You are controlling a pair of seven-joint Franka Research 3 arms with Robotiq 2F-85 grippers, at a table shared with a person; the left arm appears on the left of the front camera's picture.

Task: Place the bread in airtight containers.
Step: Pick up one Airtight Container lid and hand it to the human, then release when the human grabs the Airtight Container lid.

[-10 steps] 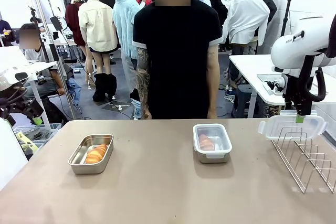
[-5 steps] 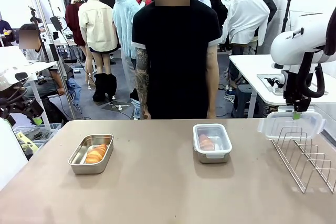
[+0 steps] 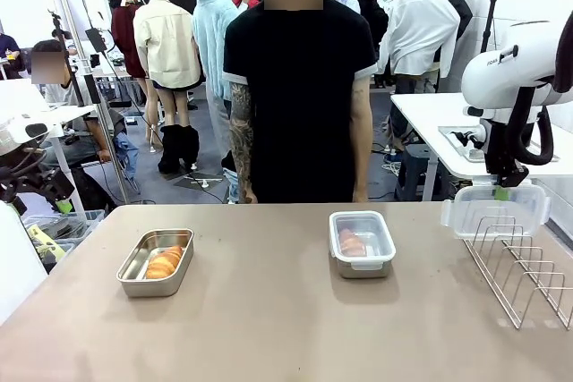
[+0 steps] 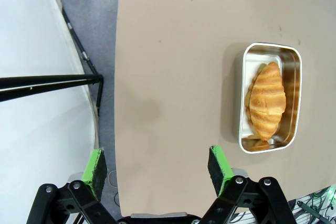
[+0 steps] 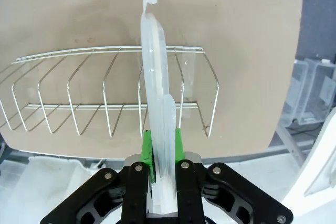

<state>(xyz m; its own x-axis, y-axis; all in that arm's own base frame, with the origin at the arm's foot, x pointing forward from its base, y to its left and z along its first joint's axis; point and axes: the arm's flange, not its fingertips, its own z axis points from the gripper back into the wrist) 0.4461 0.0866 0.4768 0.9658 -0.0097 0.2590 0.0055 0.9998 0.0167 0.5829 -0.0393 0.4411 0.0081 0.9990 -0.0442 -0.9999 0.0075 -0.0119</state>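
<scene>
Lid-fetching step, by the look of it. Right gripper point(image 5: 163, 148) clamped on the edge of a clear plastic lid point(image 3: 494, 212), standing upright in the wire rack point(image 3: 524, 266) at the right end of the table point(image 3: 269, 310); green pads pressed flat against both faces of the lid in the right wrist view. Left gripper point(image 4: 157, 163) spread wide and holding nothing, hanging above the near left edge of the table, well apart from everything.

Bread already boxed, both pieces. One croissant point(image 3: 165, 262) lying lengthwise in the open steel box point(image 3: 154, 263) at the left, no lid on it. Other croissant point(image 3: 351, 243) inside the covered box point(image 3: 362, 243) near the middle, seen only through its translucent cover. Person standing at the far side, hands not in play.

Next move, as a judgement: lift the lid straight up out of the rack wires without snagging, carry it across to the open box, turn it flat, line up the corners and press down to snap.

Hard to make out: whether the cover on the middle box is snapped shut or merely resting; how deep the lid sits between the wires; the lid's clips, too faint against the background. Lower part of the rack cut off at the right border of the front view.
</scene>
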